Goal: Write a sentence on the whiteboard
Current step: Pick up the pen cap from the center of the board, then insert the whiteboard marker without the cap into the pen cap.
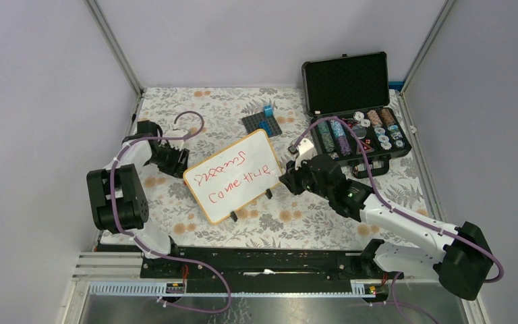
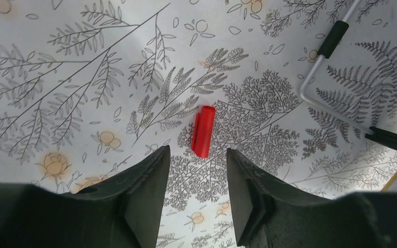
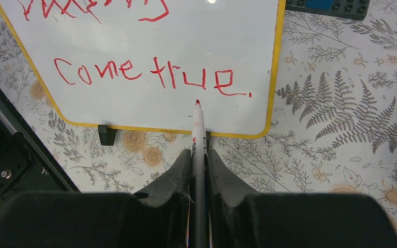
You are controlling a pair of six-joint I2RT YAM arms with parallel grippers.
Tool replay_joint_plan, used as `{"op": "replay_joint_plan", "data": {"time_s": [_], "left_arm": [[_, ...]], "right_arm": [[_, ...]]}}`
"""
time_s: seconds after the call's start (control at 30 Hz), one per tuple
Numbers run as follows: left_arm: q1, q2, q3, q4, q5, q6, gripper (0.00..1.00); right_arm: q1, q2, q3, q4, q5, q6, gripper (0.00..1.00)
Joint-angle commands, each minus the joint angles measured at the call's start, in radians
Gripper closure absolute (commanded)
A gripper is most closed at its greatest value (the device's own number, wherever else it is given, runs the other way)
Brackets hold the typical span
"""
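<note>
Clamped in the right gripper (image 3: 200,155), a red-tipped marker (image 3: 198,129) points at the whiteboard (image 3: 227,31), just under "Come true" in the sentence (image 3: 150,77). Overhead, the board's long axis runs near-left to far-right between the grippers. Only the left wrist view shows the left gripper (image 2: 197,155) parted and empty above a red cap (image 2: 203,131).

The top external camera sits high, back from the near side of the whiteboard (image 1: 235,177), and looks steeply down from afar with it mid-frame. The right wrist camera hangs close at the whiteboard's clip-foot edge, facing across it. These 2 views share the sentence (image 3: 158,72). The left wrist camera looks straight down, close, at the floral cloth (image 2: 82,77) left of the whiteboard.
</note>
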Motion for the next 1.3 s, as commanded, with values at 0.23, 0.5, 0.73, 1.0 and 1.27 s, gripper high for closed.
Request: {"op": "replay_joint_plan", "data": {"time_s": [0.23, 0.5, 0.73, 1.0, 1.27], "left_arm": [[-0.070, 0.059, -0.059, 0.099, -0.084, -0.033, 0.51], [-0.085, 0.079, -0.103, 0.142, -0.166, -0.043, 0.65], [-0.061, 0.101, -0.066, 0.157, -0.229, -0.056, 0.87], [0.038, 0.050, 0.173, -0.001, -0.131, -0.027, 1.00], [0.023, -0.092, 0.440, -0.218, 0.022, 0.042, 1.00]], "right_arm": [[-0.008, -0.021, 0.027, 0.007, 0.027, 0.007, 1.00], [-0.007, -0.015, 0.028, 0.011, 0.028, 0.003, 1.00], [-0.007, 0.001, 0.051, 0.012, -0.007, 0.007, 1.00], [-0.008, -0.003, 0.062, 0.004, -0.027, 0.009, 1.00], [-0.007, 0.014, 0.080, 0.027, -0.124, 0.024, 1.00]]}}
